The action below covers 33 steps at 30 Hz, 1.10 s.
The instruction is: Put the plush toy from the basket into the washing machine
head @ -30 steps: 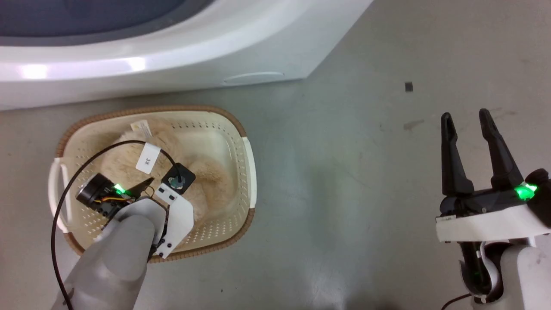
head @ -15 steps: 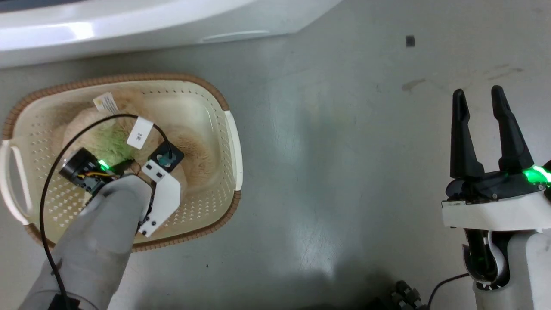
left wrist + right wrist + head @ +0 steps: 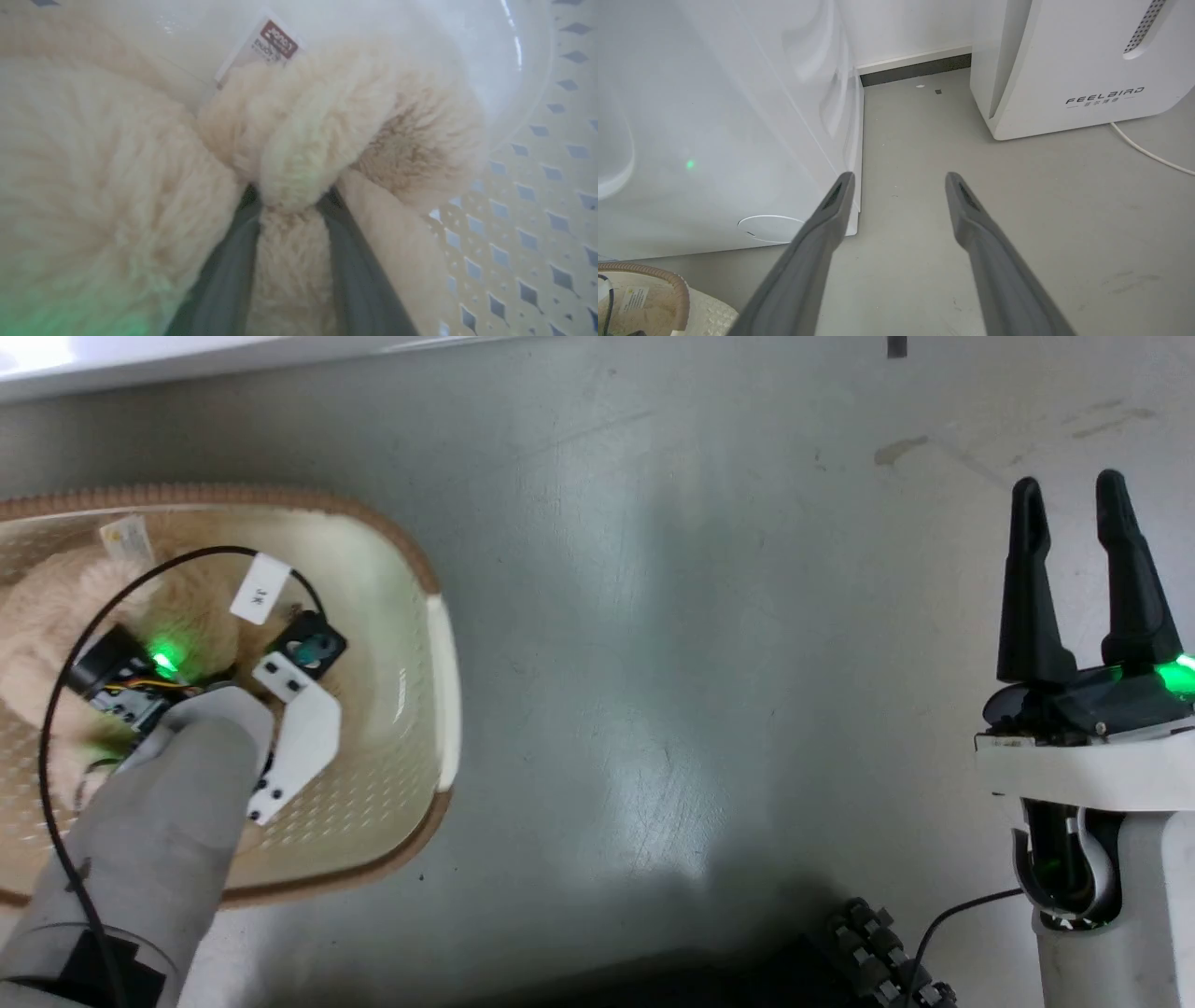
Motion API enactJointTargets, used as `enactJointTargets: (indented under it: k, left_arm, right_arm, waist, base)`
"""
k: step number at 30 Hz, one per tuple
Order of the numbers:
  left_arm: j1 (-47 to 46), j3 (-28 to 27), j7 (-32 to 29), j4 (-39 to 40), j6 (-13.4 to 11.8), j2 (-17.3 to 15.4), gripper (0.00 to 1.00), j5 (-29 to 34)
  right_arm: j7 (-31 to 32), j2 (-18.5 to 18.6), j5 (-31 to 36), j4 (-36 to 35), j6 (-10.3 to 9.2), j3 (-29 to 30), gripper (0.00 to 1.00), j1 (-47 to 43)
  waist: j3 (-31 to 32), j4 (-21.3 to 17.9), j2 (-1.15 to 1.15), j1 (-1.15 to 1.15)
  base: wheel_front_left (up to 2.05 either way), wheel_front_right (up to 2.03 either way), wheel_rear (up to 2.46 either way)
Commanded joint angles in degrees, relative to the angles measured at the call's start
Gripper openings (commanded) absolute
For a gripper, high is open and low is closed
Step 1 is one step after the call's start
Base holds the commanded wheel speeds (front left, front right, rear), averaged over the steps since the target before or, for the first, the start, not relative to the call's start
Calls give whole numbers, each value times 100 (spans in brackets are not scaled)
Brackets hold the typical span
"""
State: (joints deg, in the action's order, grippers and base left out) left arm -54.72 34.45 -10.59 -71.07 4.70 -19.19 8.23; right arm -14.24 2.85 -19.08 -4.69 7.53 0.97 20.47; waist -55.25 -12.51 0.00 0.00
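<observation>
The left hand (image 3: pixel 290 198) is buried in the plush toy (image 3: pixel 117 177), its two fingers drawn close on a fold of long beige fur that bulges above their tips (a small printed label (image 3: pixel 266 46) shows just beyond). The toy lies inside the basket (image 3: pixel 411 728), which sits on the grey floor (image 3: pixel 653 616) near the washing machine (image 3: pixel 714 140). Well apart, the right hand (image 3: pixel 1069 483) hovers over the floor, fingers spread and holding nothing, pointing toward a white appliance (image 3: pixel 1064 56).
</observation>
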Motion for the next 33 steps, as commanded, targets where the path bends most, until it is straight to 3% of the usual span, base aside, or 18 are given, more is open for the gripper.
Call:
enactJointTargets:
  k: [1,15,27,33]
  left_arm:
    - [-146,79,-31,-191,-1,-103,0,-12]
    - [-125,119,367,-289,32,-48,0,-292]
    - [343,32,787,-289,142,281,0,-711]
    - [737,32,1337,-289,175,475,0,-886]
  right_arm:
    - [-56,2,-56,-24,-4,18,100,125]
    - [-75,3,-72,105,-4,23,100,132]
    - [-75,3,15,525,-4,83,100,-134]
    - [-75,3,118,718,-4,163,100,-378]
  waist:
    - [-67,-34,0,0]
    - [205,-35,0,0]
    - [1183,233,0,0]
    - [1796,476,0,0]
  base:
    - [0,0,0]
    - [0,0,0]
    - [0,0,0]
    - [0,0,0]
